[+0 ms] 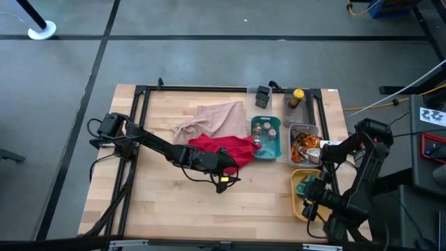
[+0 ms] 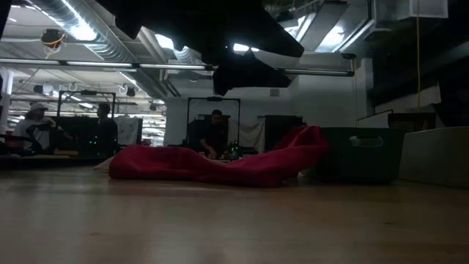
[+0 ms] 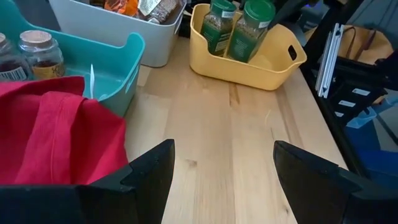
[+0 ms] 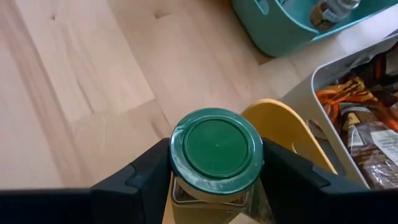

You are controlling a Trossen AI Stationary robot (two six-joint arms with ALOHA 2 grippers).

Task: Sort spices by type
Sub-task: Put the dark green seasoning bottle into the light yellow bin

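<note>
The right pincer is clamped on a green-lid jar over the yellow tray. Next, it lowers and releases. The left pincer, fingers apart, waits beside the red cloth.

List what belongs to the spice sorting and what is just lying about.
Job:
- green-lidded glass jar in the right claw
- one other green-lidded jar in the yellow plastic tray
- grey-lidded jars in the teal tray
- orange-brown sachets
- yellow-capped bottle

Lying about:
- red cloth
- beige cloth
</note>
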